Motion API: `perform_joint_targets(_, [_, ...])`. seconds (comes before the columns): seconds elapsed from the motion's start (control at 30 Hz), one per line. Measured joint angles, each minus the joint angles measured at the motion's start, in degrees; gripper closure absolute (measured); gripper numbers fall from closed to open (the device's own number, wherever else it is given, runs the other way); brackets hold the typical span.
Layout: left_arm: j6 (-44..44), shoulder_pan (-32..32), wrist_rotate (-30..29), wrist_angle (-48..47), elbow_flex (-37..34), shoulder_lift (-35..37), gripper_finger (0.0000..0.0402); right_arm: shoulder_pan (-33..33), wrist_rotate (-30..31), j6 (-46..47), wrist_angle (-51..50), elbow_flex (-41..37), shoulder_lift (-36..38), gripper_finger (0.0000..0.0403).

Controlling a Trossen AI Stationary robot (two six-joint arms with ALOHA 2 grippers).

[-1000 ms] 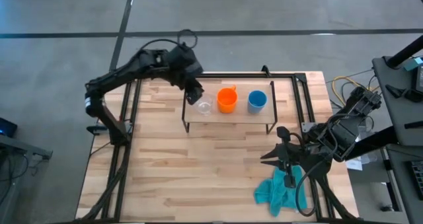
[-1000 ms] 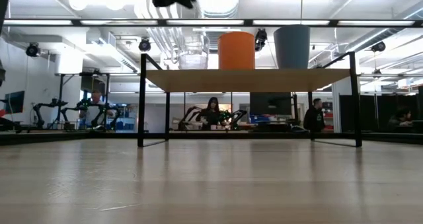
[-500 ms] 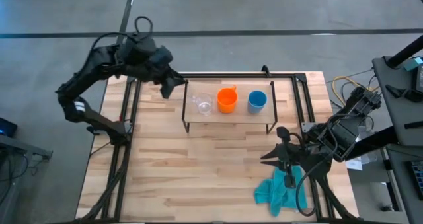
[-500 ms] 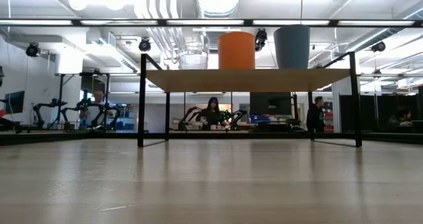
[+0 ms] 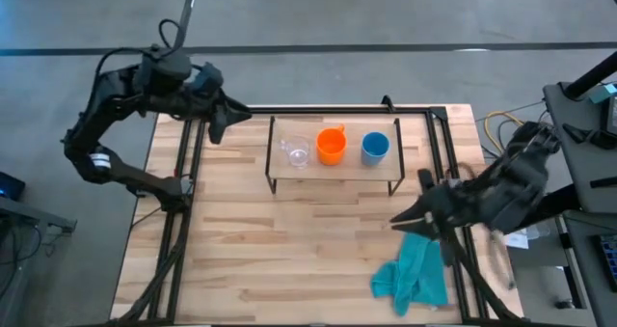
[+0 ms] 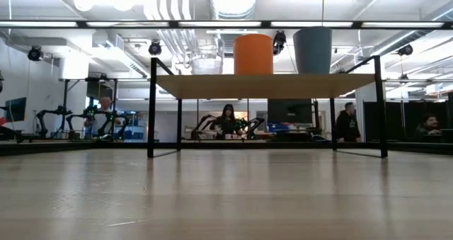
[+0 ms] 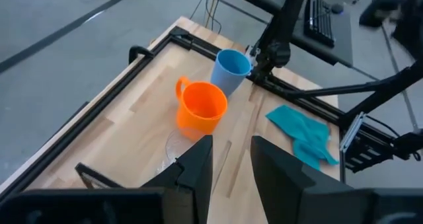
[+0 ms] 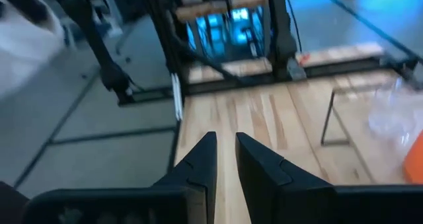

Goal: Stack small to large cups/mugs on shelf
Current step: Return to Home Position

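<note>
1. three cups stand in a row on your shelf (image 5: 333,174): clear cup (image 5: 298,154) left, orange cup (image 5: 331,146) middle, blue cup (image 5: 375,148) right.
2. your left gripper (image 5: 219,124), fingers slightly parted and empty, hangs left of the shelf.
3. your right gripper (image 5: 410,216), narrowly parted, hangs above the teal cloth (image 5: 413,273).

The light-wood tabletop (image 5: 251,240) carries the shelf (image 5: 333,171), on which the clear cup (image 5: 297,154), orange cup (image 5: 331,145) and blue cup (image 5: 374,148) stand in a row, and a teal cloth (image 5: 413,274).

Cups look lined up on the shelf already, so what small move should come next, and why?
Probably just park both arms. The clear cup, orange mug and blue cup stand in a row on the shelf, untouched. The left gripper is off the shelf's left end, empty; the right gripper hangs above the teal cloth.
</note>
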State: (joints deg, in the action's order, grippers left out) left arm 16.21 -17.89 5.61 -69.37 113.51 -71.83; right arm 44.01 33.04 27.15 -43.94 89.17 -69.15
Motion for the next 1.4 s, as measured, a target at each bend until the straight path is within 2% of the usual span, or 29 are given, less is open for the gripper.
perform_joint_targets(0.3, [0.0,0.0,0.0,-2.1,-0.6,6.9,0.0312,0.4,0.0,-11.5,0.0,4.9,6.0,0.0351])
perform_joint_targets(0.47, [0.0,0.0,-0.2,-1.9,-1.7,11.1,0.0312,0.3,0.0,-12.7,-0.2,4.3,11.2,0.0351])
perform_joint_targets(0.6, [0.0,0.0,-3.2,-1.8,-4.9,13.3,0.0312,0.3,0.0,-13.0,-0.4,3.5,15.5,0.0351])
perform_joint_targets(0.87, [3.0,0.0,-4.3,-1.5,-15.2,21.6,0.0312,0.3,0.1,-15.4,-0.9,0.7,22.0,0.0351])
perform_joint_targets(1.03, [4.5,0.0,-4.5,4.3,-24.3,28.6,0.0312,0.3,0.1,-14.7,-0.8,-3.1,26.1,0.0351])
perform_joint_targets(1.23, [4.6,0.0,-4.5,13.0,-34.9,37.3,0.0312,0.3,2.6,-10.7,0.0,-9.5,32.1,0.0351])
perform_joint_targets(1.4, [7.6,0.0,-4.5,15.2,-41.9,43.4,0.0312,0.3,3.1,-9.8,4.2,-17.1,36.3,0.0351])
